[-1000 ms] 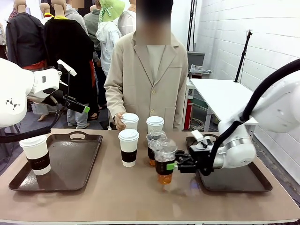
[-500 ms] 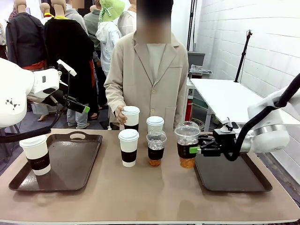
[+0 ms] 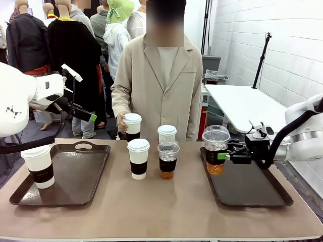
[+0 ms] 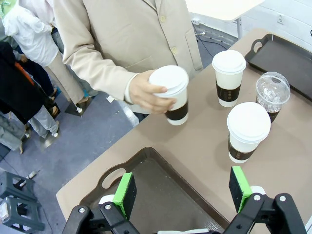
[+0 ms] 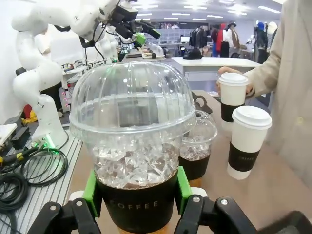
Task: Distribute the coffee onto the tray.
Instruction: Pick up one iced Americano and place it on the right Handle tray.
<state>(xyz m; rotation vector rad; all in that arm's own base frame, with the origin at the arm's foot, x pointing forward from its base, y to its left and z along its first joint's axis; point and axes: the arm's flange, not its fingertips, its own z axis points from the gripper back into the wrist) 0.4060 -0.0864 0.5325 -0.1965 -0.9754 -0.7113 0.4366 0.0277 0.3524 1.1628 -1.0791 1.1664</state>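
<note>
Across the brown table (image 3: 151, 214) lie two dark trays, the left tray (image 3: 75, 176) at its left end and the right tray (image 3: 257, 194) at its right end. On the near left corner of the left tray stands one white paper cup (image 3: 39, 166) with a dark sleeve. The right gripper (image 3: 223, 156) is pinching a dome-lidded cup (image 3: 216, 143) of iced amber drink by its sleeve, over the left edge of the right tray; the cup is held clear of the tray. In the middle of the table stand a second dome-lidded cup (image 3: 167, 157), a nearer white cup (image 3: 138, 159) and a farther white cup (image 3: 166, 135). At the far edge a person's hand (image 3: 122, 122) holds another lidded cup (image 3: 133, 126). The left gripper (image 4: 183, 192) hangs above the far edge of the left tray, its jaws spread wide, with nothing between them.
</note>
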